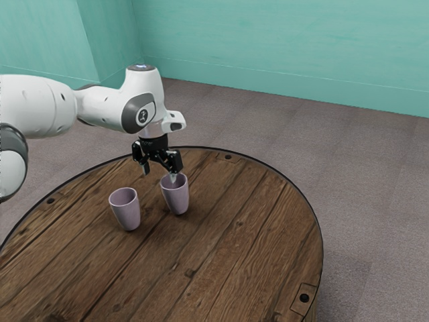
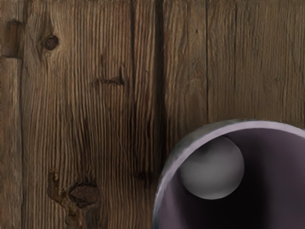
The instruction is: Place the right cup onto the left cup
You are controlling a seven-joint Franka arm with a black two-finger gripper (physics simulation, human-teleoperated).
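My gripper (image 1: 159,174) is low over the table, its two fingers spread wide. One fingertip is at the mouth of the cup (image 1: 177,200) on the exterior view's right; the other finger hangs outside it, on the exterior view's left. That mauve cup stands upright, and nothing is held between the fingers. A second mauve cup (image 1: 127,214) stands upright a short distance away, toward the exterior view's left. In the wrist view a large cup (image 2: 286,167) is seen into from above, with a pale grey round patch inside. Which cup this is, I cannot tell.
Both cups stand on a round, dark-rimmed wooden table (image 1: 234,221) of planks. Grey carpet (image 1: 375,201) surrounds it, with teal walls (image 1: 288,47) behind. In the wrist view, bare planks (image 2: 95,119) with knots lie beside the cup.
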